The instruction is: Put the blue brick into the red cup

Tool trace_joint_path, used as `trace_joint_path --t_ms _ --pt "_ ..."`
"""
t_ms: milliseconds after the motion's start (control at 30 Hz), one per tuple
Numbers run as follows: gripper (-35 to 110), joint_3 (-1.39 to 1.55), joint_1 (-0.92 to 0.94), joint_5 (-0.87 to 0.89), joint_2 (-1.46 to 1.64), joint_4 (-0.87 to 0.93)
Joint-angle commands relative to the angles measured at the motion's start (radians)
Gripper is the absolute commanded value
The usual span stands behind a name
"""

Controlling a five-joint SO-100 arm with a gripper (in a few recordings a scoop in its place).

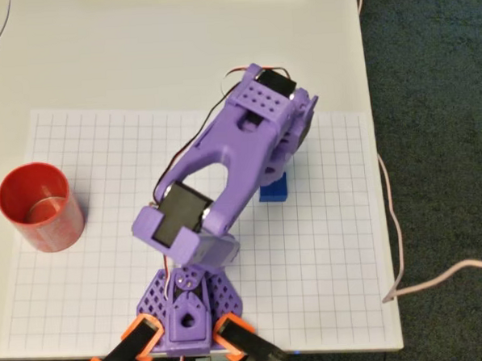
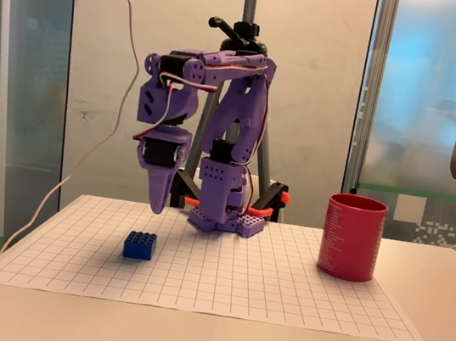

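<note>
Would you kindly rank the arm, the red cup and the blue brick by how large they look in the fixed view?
1. Arm, by far the largest.
2. Red cup.
3. Blue brick, smallest, though no farther from the camera than the cup.

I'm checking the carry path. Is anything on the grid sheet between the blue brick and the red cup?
In the fixed view the grid sheet between blue brick and red cup is bare; the arm's base stands farther back.
</note>
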Motion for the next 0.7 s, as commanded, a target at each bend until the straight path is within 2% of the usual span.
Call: trace_joint_path --t_ms 0,467,533,600,667 --pt "0 0.023 0.035 -0.02 0.006 -0.031" --pt "2 0.021 0.063 -0.037 -0.015 -0.057" --pt "41 0.023 0.078 -0.021 -0.009 -0.046" --pt "59 0.011 0.087 -0.028 -0.008 -0.018" --pt "62 -0.009 0.083 -0.043 -0.008 0.009"
